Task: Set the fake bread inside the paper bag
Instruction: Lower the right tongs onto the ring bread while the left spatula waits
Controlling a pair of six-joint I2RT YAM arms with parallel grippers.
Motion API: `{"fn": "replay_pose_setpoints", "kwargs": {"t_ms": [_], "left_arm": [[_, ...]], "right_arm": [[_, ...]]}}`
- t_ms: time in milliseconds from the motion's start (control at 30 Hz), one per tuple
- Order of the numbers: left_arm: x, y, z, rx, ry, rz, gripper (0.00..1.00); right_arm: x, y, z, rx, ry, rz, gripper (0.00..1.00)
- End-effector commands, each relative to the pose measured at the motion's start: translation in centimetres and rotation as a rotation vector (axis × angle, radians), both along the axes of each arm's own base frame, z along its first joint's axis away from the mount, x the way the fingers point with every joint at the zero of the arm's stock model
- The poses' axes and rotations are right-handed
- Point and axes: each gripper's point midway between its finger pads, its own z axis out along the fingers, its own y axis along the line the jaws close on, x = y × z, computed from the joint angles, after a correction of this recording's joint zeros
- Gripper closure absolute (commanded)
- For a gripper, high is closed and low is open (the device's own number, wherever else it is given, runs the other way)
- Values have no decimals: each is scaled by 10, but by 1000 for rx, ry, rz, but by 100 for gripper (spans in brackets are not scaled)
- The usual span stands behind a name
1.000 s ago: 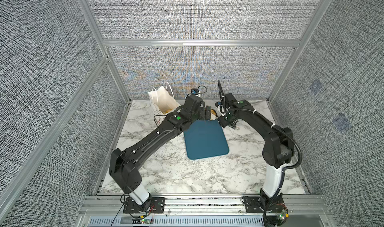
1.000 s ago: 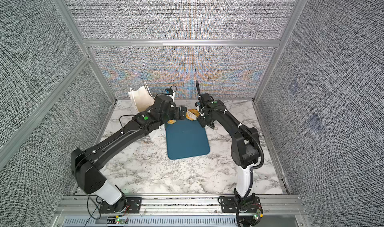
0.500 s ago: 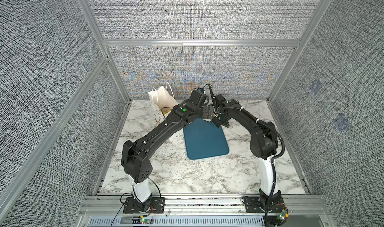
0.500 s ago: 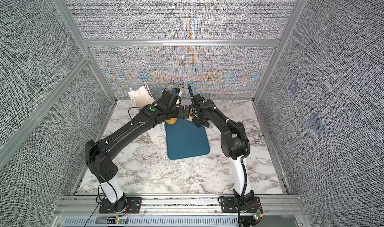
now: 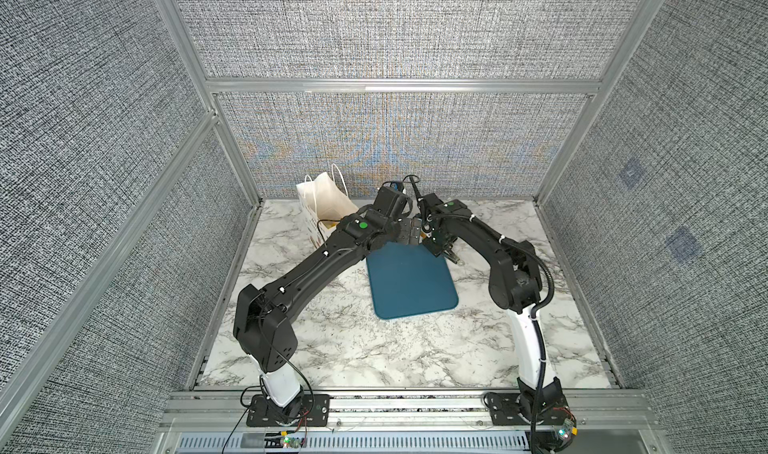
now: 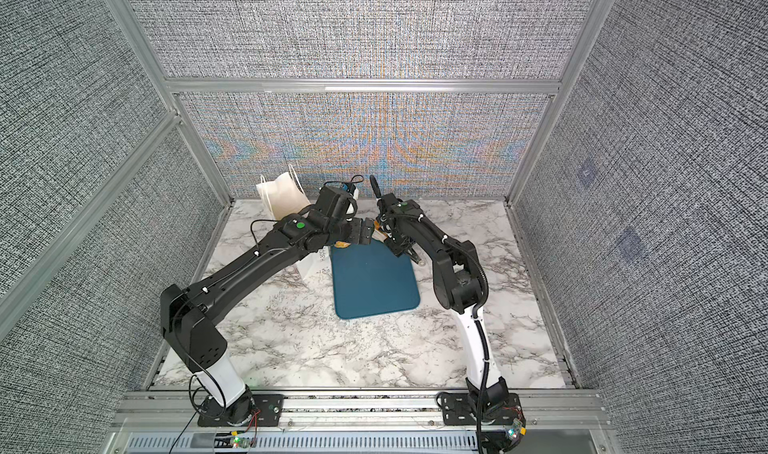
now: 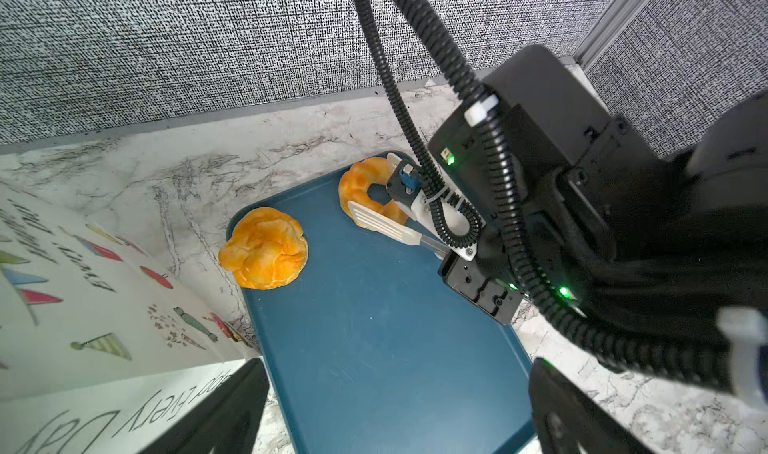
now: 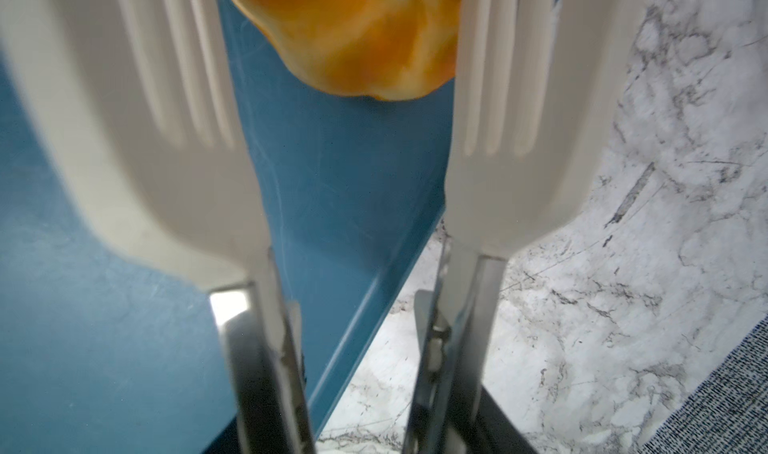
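Observation:
Two pieces of fake bread lie at the far end of the dark-teal tray [image 7: 374,327]: a ring-shaped one [image 7: 361,181] and a round ridged roll [image 7: 266,248]. My right gripper [image 7: 453,260] is shut on the handles of white slotted tongs [image 7: 378,221]. In the right wrist view the tong blades [image 8: 519,119] stand on either side of the ring-shaped bread [image 8: 353,36]. The white paper bag [image 5: 324,198] stands at the back left, mouth up. My left gripper [image 7: 395,410] hangs open over the tray beside the bag [image 7: 83,285], holding nothing.
The tray [image 5: 411,285] lies mid-table on the marble top. Both arms meet over its far end, my left gripper [image 6: 363,233] close to the right gripper [image 6: 399,239]. Grey fabric walls close in the back and sides.
My right arm has brought the tongs leftwards onto the ring-shaped bread and the blades have drawn closer together. The left arm has shifted a little; its gripper stays open.

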Motion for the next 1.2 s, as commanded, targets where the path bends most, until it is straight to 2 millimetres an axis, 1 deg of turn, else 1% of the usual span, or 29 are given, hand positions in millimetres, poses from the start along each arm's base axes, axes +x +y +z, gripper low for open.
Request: {"fn": "replay_pose_setpoints", "kwargs": {"t_ms": [0,200,333,400,500,667,833,1167], "left_arm": [[-2,3,-1,-12,7,20,1],[-6,10,-2,-27,5,41,1],[-10,10,-7,-39,18,40,1],[-11,9,-9,-46,22,31,1],[-13,6,-10,-59,28,13,1],[-20,2,-14,-74,51,-15,1],[-22,5,-12,-75,44,-18,1],[-24,9,-11,-55,30,-23,1]], "right_arm": [[-18,-3,1,-12,44,22,51],[-49,-10,7,-29,69,44,51],[-65,-12,20,-16,65,44,51],[-69,-12,27,-15,58,48,51],[-69,-12,37,-8,38,53,51],[-64,-12,48,-13,12,39,50],[-61,-13,44,-42,16,34,48],[-62,-4,35,-56,38,63,48]]}}
